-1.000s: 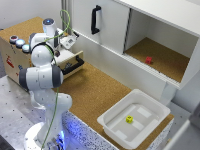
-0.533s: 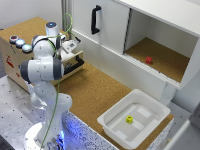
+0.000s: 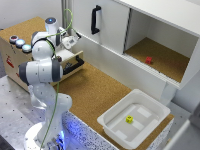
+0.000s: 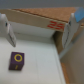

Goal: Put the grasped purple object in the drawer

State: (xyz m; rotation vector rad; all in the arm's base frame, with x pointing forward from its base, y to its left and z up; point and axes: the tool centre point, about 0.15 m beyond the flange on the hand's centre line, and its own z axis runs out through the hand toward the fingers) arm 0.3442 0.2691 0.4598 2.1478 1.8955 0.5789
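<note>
Since the block (image 4: 18,59) sits loose on the drawer (image 4: 37,60) floor | jaws apart, block outside them | release looks done

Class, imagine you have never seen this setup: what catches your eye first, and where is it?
First, the white robot arm, reaching over the open drawer at the exterior view's left. In the wrist view a purple block lies on the drawer's pale floor. A white tub holding a small yellow piece sits lower right.
</note>
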